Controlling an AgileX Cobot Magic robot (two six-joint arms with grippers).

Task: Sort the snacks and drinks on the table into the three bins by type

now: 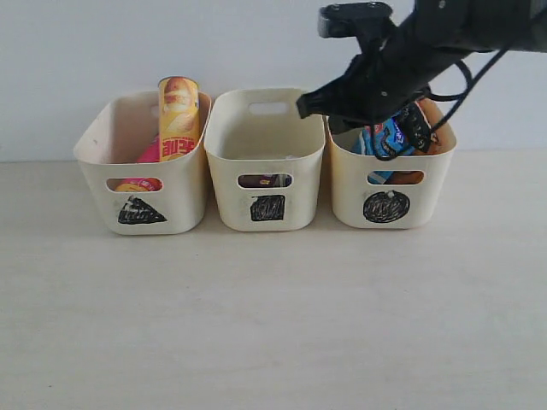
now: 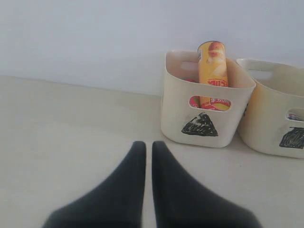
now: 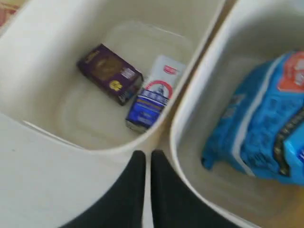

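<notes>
Over the right rim of the middle bin (image 1: 229,171), the right end effector (image 3: 145,154) is hovering, pressed together and empty, above the binned carton (image 3: 152,95) and box (image 3: 110,73), so a straight lift is looking safest.

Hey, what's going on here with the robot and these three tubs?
A two-armed robot is sorting snacks and drinks into bins, and it looks nearly or fully done. The triangle bin holds the yellow chip tube and a pink tube. The square bin holds the purple box and the drink carton. The circle bin holds the blue bag. The right pincer hangs shut and empty above those two bins. The left pincer is shut, well above the table.
</notes>
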